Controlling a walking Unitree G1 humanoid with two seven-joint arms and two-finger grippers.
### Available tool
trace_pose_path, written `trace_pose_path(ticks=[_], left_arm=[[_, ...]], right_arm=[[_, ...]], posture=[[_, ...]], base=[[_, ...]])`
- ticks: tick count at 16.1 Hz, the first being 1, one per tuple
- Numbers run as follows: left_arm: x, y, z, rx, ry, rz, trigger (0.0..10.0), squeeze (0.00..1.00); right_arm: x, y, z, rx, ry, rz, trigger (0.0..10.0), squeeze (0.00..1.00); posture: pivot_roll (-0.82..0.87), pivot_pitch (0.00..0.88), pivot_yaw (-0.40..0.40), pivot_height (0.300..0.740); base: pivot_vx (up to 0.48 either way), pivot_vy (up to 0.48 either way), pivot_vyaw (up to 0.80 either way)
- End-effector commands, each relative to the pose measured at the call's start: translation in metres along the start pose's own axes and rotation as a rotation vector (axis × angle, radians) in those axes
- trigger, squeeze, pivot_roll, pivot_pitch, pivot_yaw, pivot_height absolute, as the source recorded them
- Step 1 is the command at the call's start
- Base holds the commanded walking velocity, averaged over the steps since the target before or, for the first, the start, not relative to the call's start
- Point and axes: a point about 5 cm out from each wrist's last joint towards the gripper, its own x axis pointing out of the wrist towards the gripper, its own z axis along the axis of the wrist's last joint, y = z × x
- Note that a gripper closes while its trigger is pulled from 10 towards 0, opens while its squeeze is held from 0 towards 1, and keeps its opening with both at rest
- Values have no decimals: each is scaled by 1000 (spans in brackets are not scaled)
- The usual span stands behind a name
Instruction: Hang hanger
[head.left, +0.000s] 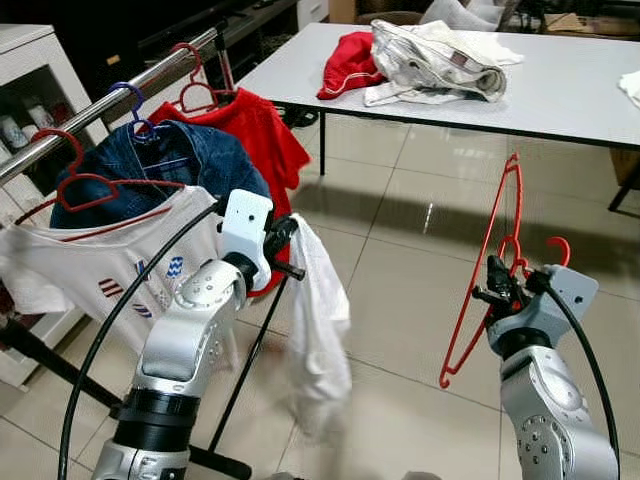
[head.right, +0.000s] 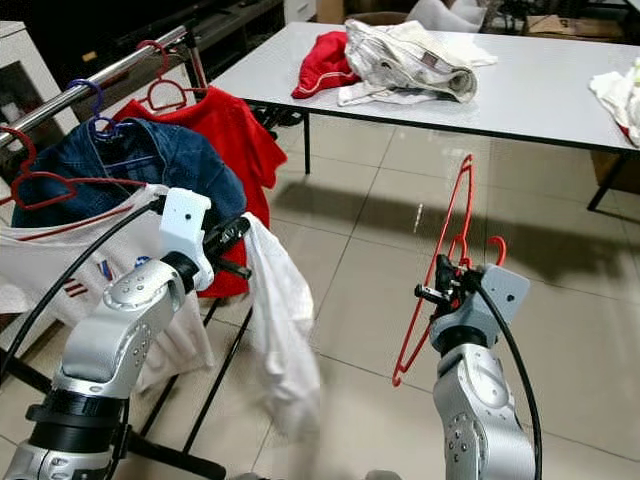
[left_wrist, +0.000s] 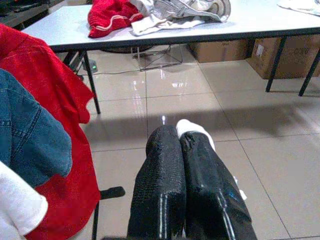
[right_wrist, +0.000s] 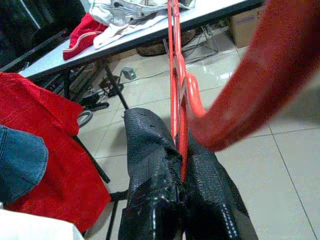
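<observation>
No readable writing shows; the white T-shirt (head.left: 120, 262) on the near end of the metal rail (head.left: 110, 100) carries only a small red and blue striped print.

The right gripper (head.left: 497, 283) sits at the right, over the glossy tiled floor (head.left: 400, 300), well apart from the rail. Its 2 black textured fingers (right_wrist: 150, 170) are pressed together on the thin red plastic hanger (head.left: 490, 270), pinching it just below the hook. The hanger's triangular frame stands almost on edge, its top tilted toward the far table, its lower corner hanging near the floor side of the gripper, and the curved hook arcs over the wrist.

The left gripper (head.left: 285, 240) is beside the rail at the left, its 2 fingers (left_wrist: 165, 185) closed on a fold of soft white cloth (head.left: 318, 330) that droops from them.

On the rail hang a denim jacket (head.left: 170, 165) and a red garment (head.left: 255, 135), each on a hanger. On the far grey table (head.left: 560, 90) lie a crumpled red garment and a pale bundle (head.left: 430, 60).
</observation>
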Motion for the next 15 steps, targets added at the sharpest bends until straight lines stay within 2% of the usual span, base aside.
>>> trace_pose_path(ticks=[1, 7, 10, 15], left_arm=[[-2, 3, 6, 19, -27, 14, 10000, 0], [0, 2, 6, 9, -30, 4, 10000, 0], [1, 0, 6, 1, -32, 0, 10000, 0], [-1, -1, 4, -8, -35, 0, 10000, 0]], right_arm=[[-1, 4, 2, -10, -9, 21, 10000, 0], [0, 5, 4, -20, -13, 26, 10000, 0], [2, 5, 5, -31, -12, 39, 10000, 0], [3, 6, 7, -43, -14, 51, 10000, 0]], posture=[[-192, 0, 87, 719], [-200, 0, 84, 719], [-198, 0, 77, 719], [-199, 0, 56, 719]], base=[[277, 0, 0], [294, 0, 0], [303, 0, -769], [301, 0, 0]])
